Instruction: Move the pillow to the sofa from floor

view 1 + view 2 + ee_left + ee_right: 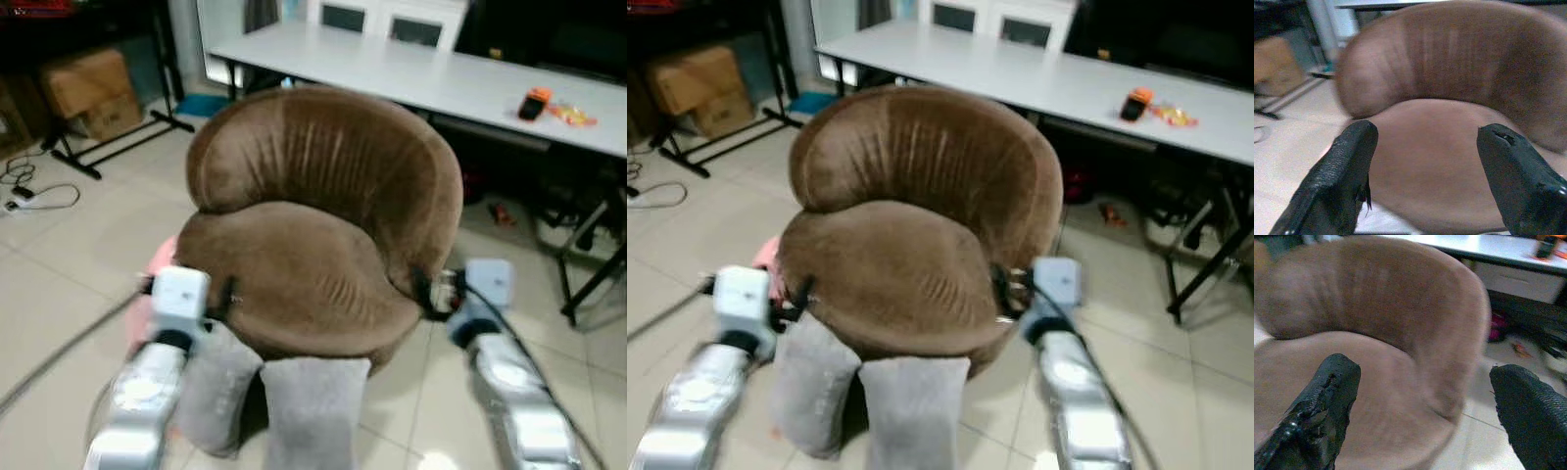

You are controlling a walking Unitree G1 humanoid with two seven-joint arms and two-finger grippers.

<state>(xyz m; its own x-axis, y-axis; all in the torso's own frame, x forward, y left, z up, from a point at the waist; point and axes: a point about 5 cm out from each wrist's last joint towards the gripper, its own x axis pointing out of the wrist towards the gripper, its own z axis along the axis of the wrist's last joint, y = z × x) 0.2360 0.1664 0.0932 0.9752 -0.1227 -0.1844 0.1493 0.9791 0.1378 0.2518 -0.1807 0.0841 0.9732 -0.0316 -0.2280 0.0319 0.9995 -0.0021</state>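
A round brown velvet sofa chair (313, 225) stands right in front of me. Two grey cushion-like shapes (294, 401) lean at its front base, between my arms. A pink soft thing (155, 262) lies on the floor by the chair's left side, mostly hidden behind my left wrist. My left gripper (227, 294) is at the seat's left edge and open, fingers (1347, 166) wide apart with the seat beyond them. Level with the seat's right edge, my right gripper (427, 290) is open too, its fingers (1332, 396) holding nothing.
A long white table (421, 73) runs behind the chair, with an orange object (535, 103) on it. Cardboard boxes (88, 93) and a black stand (108, 142) are at the back left, cables (29, 191) on the tiled floor, and black table legs (588, 264) at the right.
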